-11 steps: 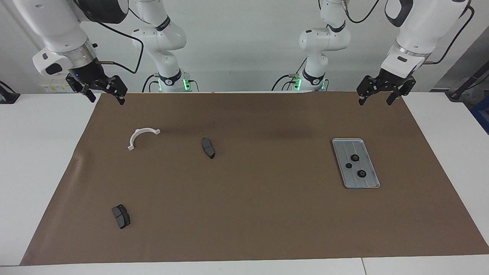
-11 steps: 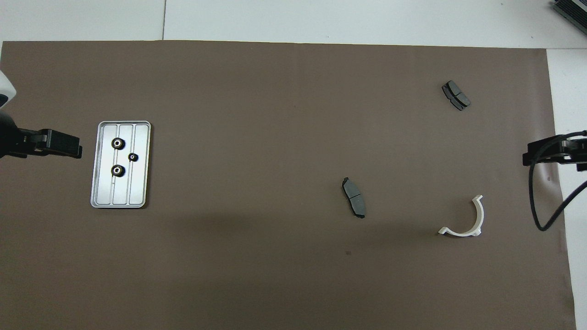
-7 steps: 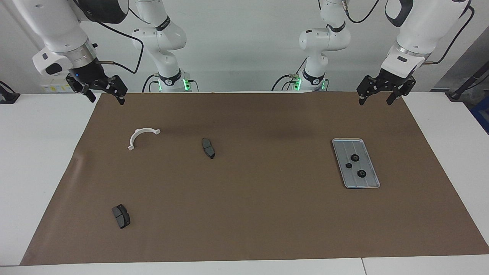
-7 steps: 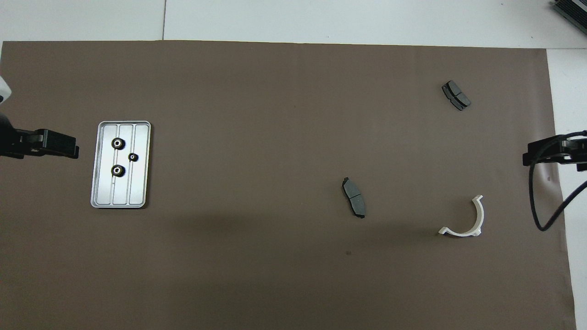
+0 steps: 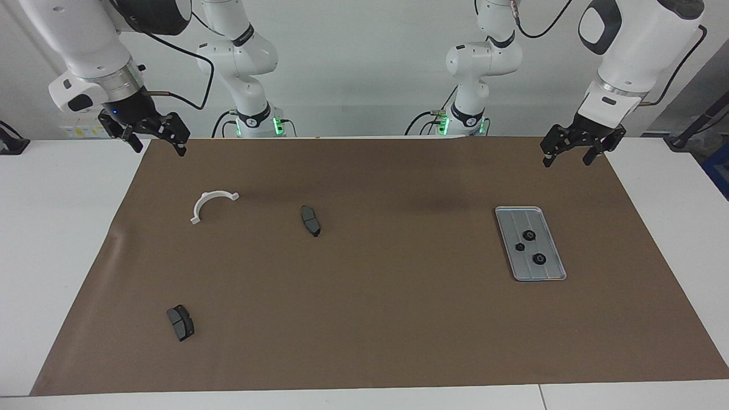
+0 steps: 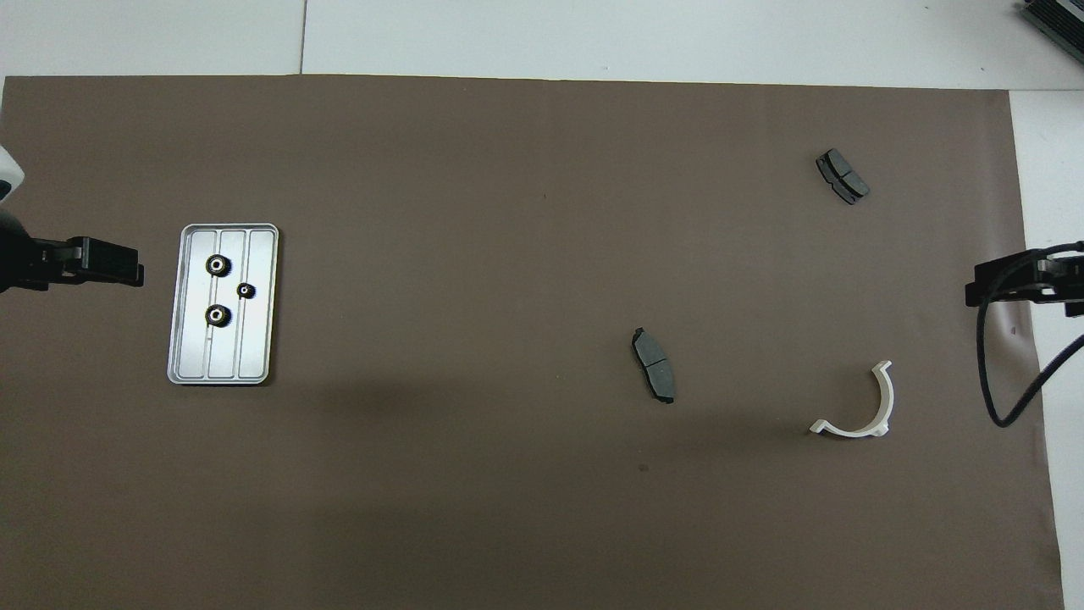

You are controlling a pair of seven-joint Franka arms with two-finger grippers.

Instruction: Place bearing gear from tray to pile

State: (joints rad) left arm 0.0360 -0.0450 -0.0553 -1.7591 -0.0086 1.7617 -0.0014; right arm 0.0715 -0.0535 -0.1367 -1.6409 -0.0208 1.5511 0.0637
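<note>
We see three black gears (image 5: 529, 235) in tray (image 5: 555, 273), toward left arm's end. Left gripper (image 5: 569, 156) over mat nearer robots, jaws apart, empty, well clear of gears. Right gripper (image 5: 155, 143) waits, jaws seemingly apart. Bracket (image 5: 212, 204), brake pads (image 5: 310, 220) scattered.

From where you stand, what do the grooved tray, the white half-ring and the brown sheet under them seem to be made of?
The tray looks like brushed metal, likely aluminium: silver-grey, dull sheen, pressed grooves. The white half-ring bracket looks like matte plastic: uniform white, no glint, moulded end tabs. The brown sheet looks like paper or thin card: flat and matte, with a small wrinkle at one edge; its material stays uncertain.
</note>
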